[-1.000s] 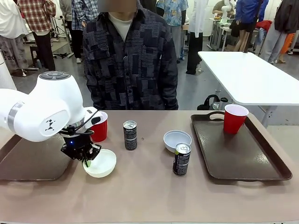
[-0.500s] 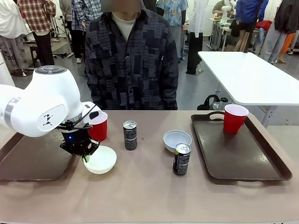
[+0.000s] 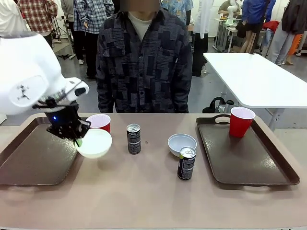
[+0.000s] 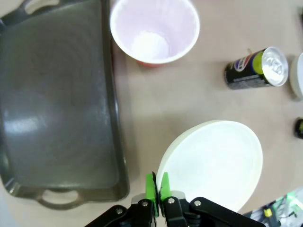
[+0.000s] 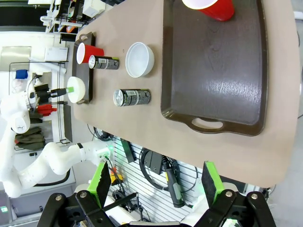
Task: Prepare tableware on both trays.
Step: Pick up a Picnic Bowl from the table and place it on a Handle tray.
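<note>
Tan table: left tray at left end, right tray at right end, well apart. Between them, directly on tabletop: cup just beside left tray's far corner, far can near cup, bowl mid-table, near can just in front of bowl. Both cans upright.

The table is seen from the robot's side by the fixed front camera, which is faced across it toward the person at the far edge; the left tray and the right tray are both taken in. The left wrist view is taken from close above, pointed straight down at the creamy bowl. The right wrist view is taken from high and well off (rolled sideways), so most of the tabletop is covered. That bowl and the left tray are shared by all three views.
</note>
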Controlling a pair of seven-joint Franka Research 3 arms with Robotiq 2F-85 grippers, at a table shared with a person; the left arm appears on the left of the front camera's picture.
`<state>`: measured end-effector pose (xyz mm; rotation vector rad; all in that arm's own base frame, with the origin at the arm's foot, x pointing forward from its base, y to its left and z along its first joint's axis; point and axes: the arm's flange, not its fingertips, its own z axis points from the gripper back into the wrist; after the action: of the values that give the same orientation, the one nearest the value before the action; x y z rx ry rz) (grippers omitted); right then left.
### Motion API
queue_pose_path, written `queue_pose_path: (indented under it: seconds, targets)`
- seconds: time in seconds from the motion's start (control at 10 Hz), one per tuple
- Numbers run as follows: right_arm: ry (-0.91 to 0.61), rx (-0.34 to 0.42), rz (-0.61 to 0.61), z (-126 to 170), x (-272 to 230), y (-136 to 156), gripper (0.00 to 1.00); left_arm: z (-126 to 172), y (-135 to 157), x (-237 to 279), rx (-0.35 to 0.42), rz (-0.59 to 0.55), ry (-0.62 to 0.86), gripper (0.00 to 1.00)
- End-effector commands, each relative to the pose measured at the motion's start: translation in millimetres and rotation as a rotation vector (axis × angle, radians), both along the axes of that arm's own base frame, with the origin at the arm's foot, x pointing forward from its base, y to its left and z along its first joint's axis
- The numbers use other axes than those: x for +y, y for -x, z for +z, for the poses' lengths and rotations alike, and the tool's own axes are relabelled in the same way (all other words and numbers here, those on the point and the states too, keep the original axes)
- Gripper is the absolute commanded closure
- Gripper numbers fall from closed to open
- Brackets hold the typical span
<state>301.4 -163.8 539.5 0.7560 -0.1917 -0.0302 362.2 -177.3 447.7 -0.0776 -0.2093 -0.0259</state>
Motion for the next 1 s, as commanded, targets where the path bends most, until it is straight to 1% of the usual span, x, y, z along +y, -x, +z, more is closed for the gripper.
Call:
queue_pose_path:
  seconds: [0.0, 0.2, 0.3, 0.5, 0.6, 0.7, 0.9]
  targets:
    - [-0.002, -0.003, -0.002, -0.6, -0.3, -0.5, 0.0, 12.2, -1.5, 12.8, -0.006, -0.013, 0.033, 1.0]
    - [-0.002, -0.003, -0.002, -0.6, -0.3, -0.5, 0.0, 4.5, -14.7, 35.2, 0.004, -0.02, 0.043, 1.0]
    - [-0.002, -0.003, -0.002, -0.6, -0.3, -0.5, 0.0, 0.6, -16.5, 48.1, 0.009, -0.036, 0.054, 1.0]
    - [-0.002, -0.003, -0.002, -0.6, -0.3, -0.5, 0.0, -3.5, -22.1, 81.9, 0.031, -0.017, 0.054, 1.0]
    - [-0.002, -0.003, -0.002, -0.6, -0.3, -0.5, 0.0, -5.0, -24.9, 103.3, 0.029, -0.003, 0.029, 1.0]
    - [-0.002, -0.003, -0.002, -0.6, -0.3, -0.5, 0.0, -8.8, -30.3, 122.0, 0.03, 0.039, 0.019, 1.0]
    - [-0.002, -0.003, -0.002, -0.6, -0.3, -0.5, 0.0, -18.2, -42.9, 152.3, 0.054, 0.108, 0.031, 1.0]
